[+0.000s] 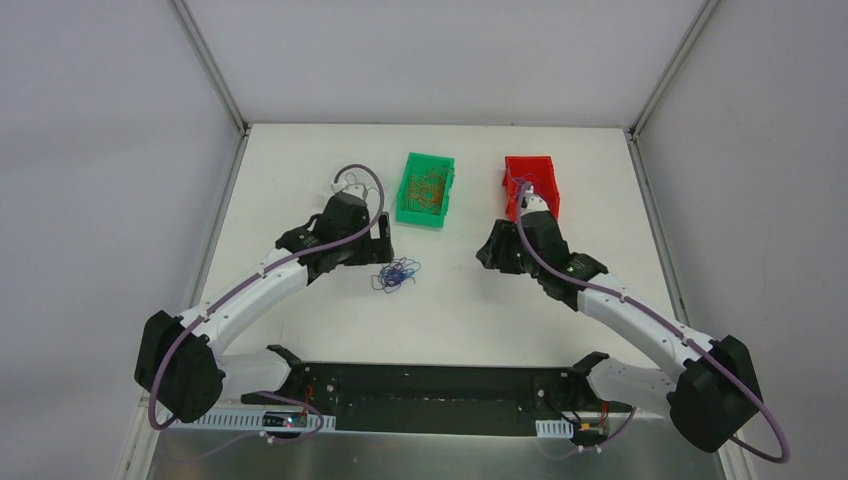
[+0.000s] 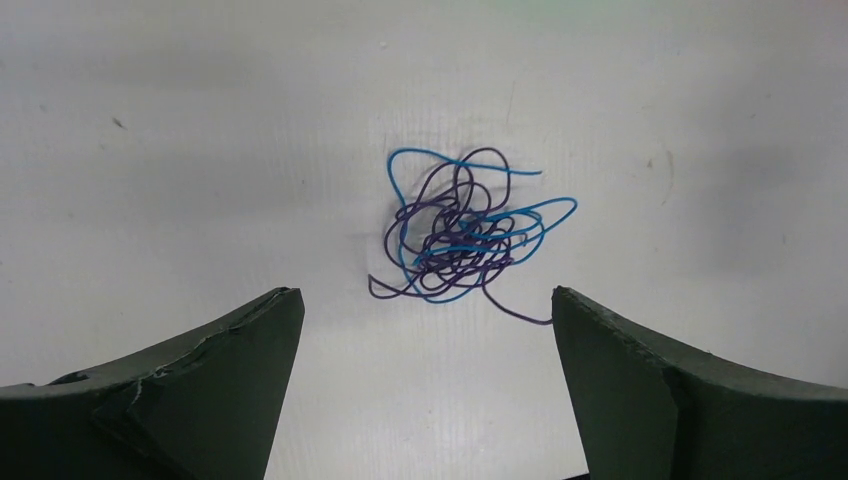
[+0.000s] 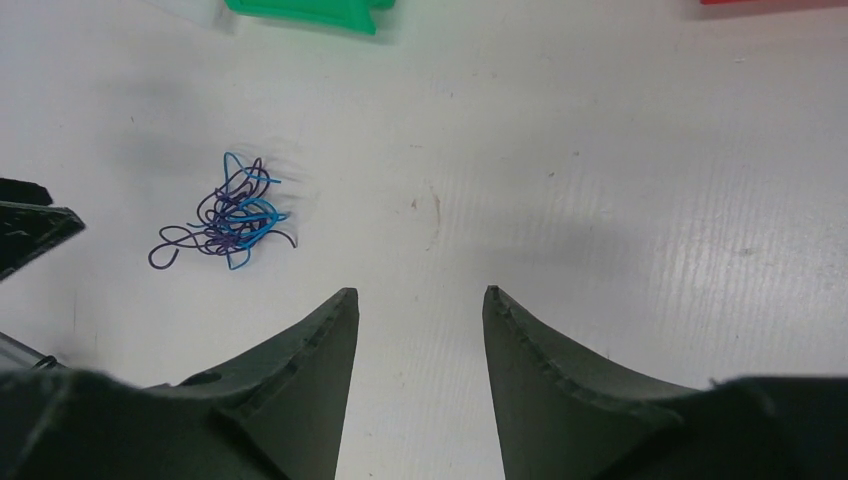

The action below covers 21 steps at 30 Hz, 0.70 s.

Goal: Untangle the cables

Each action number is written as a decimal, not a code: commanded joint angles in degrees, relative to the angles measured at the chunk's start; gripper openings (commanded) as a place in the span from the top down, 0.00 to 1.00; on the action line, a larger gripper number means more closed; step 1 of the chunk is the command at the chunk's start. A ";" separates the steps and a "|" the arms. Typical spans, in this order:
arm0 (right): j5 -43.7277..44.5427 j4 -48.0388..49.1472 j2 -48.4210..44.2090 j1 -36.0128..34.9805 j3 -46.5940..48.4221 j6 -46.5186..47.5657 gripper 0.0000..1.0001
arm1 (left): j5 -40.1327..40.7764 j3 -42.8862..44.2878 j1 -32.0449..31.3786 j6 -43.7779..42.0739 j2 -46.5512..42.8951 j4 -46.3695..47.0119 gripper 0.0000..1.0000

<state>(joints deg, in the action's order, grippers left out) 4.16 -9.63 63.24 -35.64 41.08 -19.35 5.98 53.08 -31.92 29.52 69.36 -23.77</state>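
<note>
My left gripper (image 2: 425,295) gapes empty over the cables (image 2: 465,235), a blue-and-purple knot mid-table (image 1: 300,160), left of centre. My right gripper (image 3: 420,292), half open, holds nothing. Best I pinch one outer loop, not the clump.

cables (image 1: 396,275) tangled (blue, purple), green bin (image 1: 427,190)
</note>
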 commanded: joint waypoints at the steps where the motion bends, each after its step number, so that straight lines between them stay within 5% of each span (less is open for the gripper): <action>1: -2.58 5.21 -1.25 0.25 -1.52 -1.36 0.48 | -2.81 -5.98 -0.38 2.18 -3.07 6.32 0.01; 21: -9.65 8.58 6.40 -0.87 0.08 -2.94 0.48 | -11.91 -11.68 -0.54 3.96 6.72 12.66 0.22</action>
<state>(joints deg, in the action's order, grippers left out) -3.95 -3.62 68.53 -35.90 39.44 -21.65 -3.60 42.57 -31.94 32.29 75.22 -13.67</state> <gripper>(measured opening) 0.521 0.813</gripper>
